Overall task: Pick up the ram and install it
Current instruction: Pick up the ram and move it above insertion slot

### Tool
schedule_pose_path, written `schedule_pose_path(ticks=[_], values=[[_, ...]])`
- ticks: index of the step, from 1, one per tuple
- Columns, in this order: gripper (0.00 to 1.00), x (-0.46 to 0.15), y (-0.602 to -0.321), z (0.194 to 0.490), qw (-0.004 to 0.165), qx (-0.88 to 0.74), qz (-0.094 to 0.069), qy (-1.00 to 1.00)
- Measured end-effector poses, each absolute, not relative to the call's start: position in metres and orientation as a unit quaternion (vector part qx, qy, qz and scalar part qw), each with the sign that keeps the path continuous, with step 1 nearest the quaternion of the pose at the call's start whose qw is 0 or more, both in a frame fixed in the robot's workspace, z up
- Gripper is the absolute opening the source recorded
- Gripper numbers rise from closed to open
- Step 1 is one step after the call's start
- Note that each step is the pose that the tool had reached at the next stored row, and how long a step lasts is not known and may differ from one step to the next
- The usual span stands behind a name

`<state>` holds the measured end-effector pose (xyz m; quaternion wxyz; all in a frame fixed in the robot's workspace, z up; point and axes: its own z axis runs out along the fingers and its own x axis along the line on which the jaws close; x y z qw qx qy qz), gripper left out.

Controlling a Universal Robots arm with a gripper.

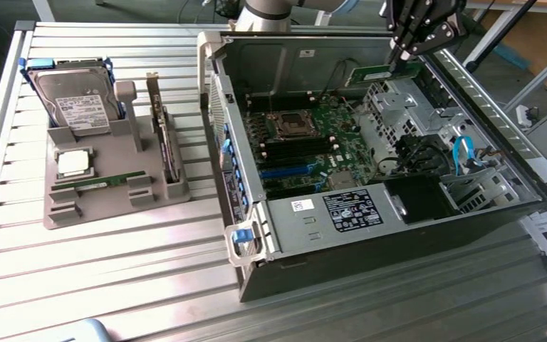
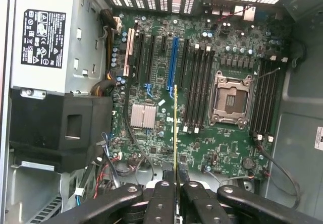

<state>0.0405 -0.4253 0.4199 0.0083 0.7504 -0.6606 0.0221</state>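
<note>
My gripper (image 1: 403, 58) hangs over the far right corner of the open computer case (image 1: 254, 239) in the exterior view. It is shut on the ram (image 1: 381, 74), a narrow green stick with a white label that hangs below the fingers, above the case's inside. The wrist view looks down the ram (image 2: 175, 128) edge-on, a thin yellow-green line clamped in the gripper (image 2: 175, 186) between black fingers (image 2: 160, 199). Under it lies the motherboard (image 2: 151, 148), with black memory slots (image 2: 198, 88) beside the processor socket (image 2: 229, 99) and more slots (image 2: 265, 103) on the socket's other side.
A grey holder (image 1: 112, 203) on the slatted table at the exterior view's left carries a hard drive with blue rails (image 1: 74, 100), a silver processor (image 1: 72, 162), another green stick (image 1: 100, 183) and an upright card (image 1: 166, 135). The power supply (image 2: 45, 37) and cables (image 1: 464, 153) fill part of the case.
</note>
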Motion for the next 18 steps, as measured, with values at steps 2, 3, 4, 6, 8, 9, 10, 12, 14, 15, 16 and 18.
schedule_pose_path(ticks=[2,3,4,6,8,9,10,12,14,15,16,18], values=[[0.13,0.043,-0.424,0.42,0.009,0.75,0.022,-0.661],[0.13,0.044,-0.423,0.42,0.009,0.75,0.023,-0.661],[0.13,0.045,-0.423,0.42,0.009,0.75,0.023,-0.661],[0.13,0.047,-0.422,0.42,0.009,0.75,0.023,-0.661],[0.13,0.049,-0.42,0.42,0.01,0.75,0.023,-0.661],[0.13,0.05,-0.42,0.42,0.01,0.75,0.023,-0.661],[0.13,0.051,-0.419,0.42,0.01,0.75,0.023,-0.661],[0.13,0.055,-0.417,0.42,0.01,0.75,0.024,-0.661],[0.13,0.057,-0.415,0.42,0.011,0.75,0.024,-0.661],[0.13,0.058,-0.415,0.42,0.011,0.75,0.024,-0.661],[0.13,0.059,-0.414,0.42,0.011,0.75,0.024,-0.661],[0.13,0.061,-0.413,0.42,0.011,0.75,0.024,-0.661]])
